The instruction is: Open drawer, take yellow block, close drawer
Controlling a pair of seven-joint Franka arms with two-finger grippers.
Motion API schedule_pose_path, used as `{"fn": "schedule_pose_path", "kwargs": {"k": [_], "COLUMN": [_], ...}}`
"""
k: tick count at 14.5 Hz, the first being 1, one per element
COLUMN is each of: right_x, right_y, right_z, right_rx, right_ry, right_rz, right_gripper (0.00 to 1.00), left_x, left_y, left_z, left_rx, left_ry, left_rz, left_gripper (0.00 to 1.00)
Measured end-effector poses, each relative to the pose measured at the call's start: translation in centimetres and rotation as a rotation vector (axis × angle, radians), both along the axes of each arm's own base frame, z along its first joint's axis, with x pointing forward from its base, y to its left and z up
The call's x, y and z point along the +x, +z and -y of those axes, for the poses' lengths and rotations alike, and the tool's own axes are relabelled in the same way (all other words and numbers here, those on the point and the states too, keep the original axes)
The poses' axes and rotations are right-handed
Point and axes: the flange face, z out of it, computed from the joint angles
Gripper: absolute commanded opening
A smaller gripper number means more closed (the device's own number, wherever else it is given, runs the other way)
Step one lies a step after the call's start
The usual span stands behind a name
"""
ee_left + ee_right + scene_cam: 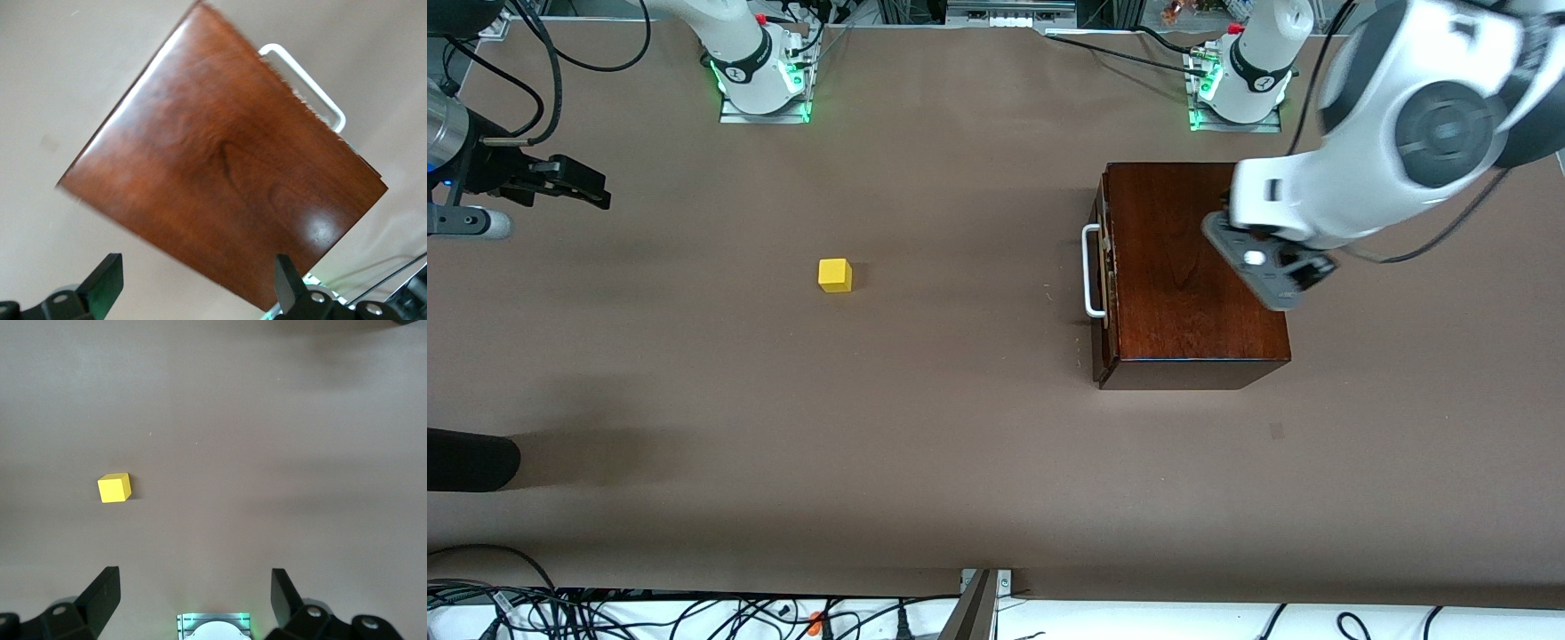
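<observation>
Drawer (1104,267) sat shut in its box (1192,267). Yellow block (835,275) lay on the worktop (960,444), well apart. Left pincer (197,290) hovered spread above the box; right pincer (195,597) hung wide over the worktop's end.

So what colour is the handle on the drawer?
White. The handle on the drawer shows best in the left wrist view.
</observation>
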Motion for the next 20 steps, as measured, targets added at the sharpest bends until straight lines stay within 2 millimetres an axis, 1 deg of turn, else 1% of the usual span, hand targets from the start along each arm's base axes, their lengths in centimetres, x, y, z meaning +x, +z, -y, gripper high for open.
{"fn": "schedule_pose_path", "kwargs": {"k": [3,6,8,10,12,14,20], "right_x": [0.0,-0.1,-0.2,-0.2,-0.2,-0.1,0.1], "right_y": [0.0,0.3,0.4,0.5,0.6,0.6,0.6], "right_z": [0.7,1.6,1.9,1.7,1.5,1.5,1.6], "right_rx": [0.009,0.016,0.018,0.019,0.019,0.019,0.019], "right_ry": [-0.007,-0.018,-0.023,-0.019,-0.016,-0.016,-0.016], "right_rz": [0.001,0.006,0.009,0.012,0.016,0.02,0.039], "right_gripper": [1.0,1.0,1.0,1.0,1.0,1.0,1.0], "left_x": [0.1,-0.1,-0.5,-1.8,-3.2,-3.8,-4.0], "left_y": [3.3,5.8,5.9,5.6,5.6,5.6,5.2], "left_z": [-5.0,-9.0,-11.1,-12.7,-12.8,-12.4,-12.0], "left_rx": [0.04,0.054,0.043,0.049,0.058,0.065,0.071], "left_ry": [0.279,0.546,0.633,0.662,0.661,0.653,0.645], "left_rz": [0.063,0.142,0.191,0.187,0.167,0.15,0.135], "left_gripper": [1.0,1.0,1.0,1.0,1.0,1.0,1.0]}}
